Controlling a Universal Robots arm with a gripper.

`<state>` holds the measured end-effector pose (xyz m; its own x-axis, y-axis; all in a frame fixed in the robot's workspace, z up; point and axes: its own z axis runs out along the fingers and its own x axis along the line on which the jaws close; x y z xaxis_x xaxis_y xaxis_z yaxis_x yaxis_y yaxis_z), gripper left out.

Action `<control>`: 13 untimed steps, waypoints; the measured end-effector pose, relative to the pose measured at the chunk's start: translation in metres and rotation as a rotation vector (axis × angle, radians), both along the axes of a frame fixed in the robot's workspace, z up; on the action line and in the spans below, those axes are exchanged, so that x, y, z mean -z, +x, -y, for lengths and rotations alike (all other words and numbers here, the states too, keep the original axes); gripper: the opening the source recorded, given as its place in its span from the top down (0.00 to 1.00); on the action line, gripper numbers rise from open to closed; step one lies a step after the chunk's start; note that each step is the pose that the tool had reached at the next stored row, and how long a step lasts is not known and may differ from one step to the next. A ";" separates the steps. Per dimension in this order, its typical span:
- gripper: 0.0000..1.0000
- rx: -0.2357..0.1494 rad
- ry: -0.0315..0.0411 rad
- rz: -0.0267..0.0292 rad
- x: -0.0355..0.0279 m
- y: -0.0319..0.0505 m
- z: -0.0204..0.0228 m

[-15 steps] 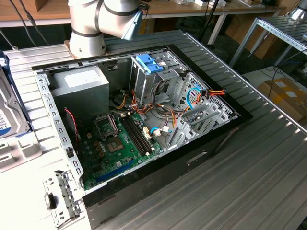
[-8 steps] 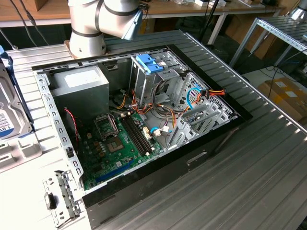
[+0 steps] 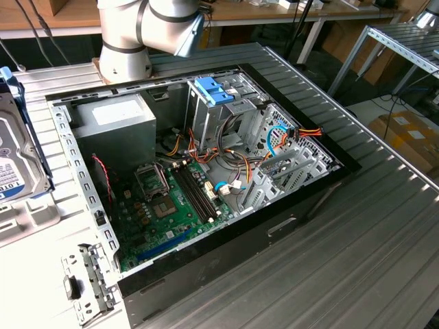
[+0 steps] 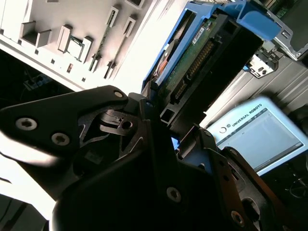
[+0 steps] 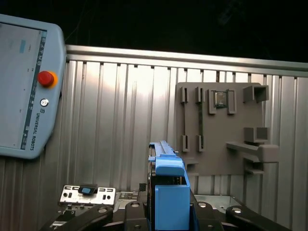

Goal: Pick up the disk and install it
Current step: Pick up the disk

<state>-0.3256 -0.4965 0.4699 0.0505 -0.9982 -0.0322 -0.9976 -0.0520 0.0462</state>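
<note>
The disk (image 3: 17, 154), a grey hard drive in a light-blue carrier, stands on edge at the exterior view's far left, above a grey holder (image 3: 27, 219). In the first wrist view its brighter blue end tab (image 5: 169, 190) sits squeezed between the black fingers of my gripper (image 5: 168, 214). In the second wrist view the disk (image 4: 202, 57) reaches away from my gripper (image 4: 163, 125), which is shut on its near end. The open computer case (image 3: 82, 185) lies flat on the table, off to the exterior view's right of the disk.
Inside the case are a drive cage (image 3: 233, 116) topped by a blue carrier (image 3: 212, 89), a power supply (image 3: 116, 127), a motherboard (image 3: 171, 205) and loose cables. The arm's base (image 3: 127, 41) stands behind the case. A teach pendant (image 5: 24, 86) and a grey fixture plate (image 5: 221, 130) lie on the ribbed metal table.
</note>
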 end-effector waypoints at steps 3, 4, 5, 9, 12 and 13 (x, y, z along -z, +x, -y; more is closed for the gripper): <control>0.64 0.000 0.0000 0.0000 0.0000 0.0096 0.0063; 0.64 0.000 0.0000 0.0000 0.0000 0.0117 0.0077; 0.64 0.000 0.0000 0.0000 0.0000 0.0123 0.0080; 0.64 0.000 0.0000 -0.0001 0.0000 0.0151 0.0096; 0.64 0.000 0.0000 -0.0001 0.0000 0.0169 0.0104; 0.64 0.000 0.0000 -0.0001 0.0000 0.0173 0.0107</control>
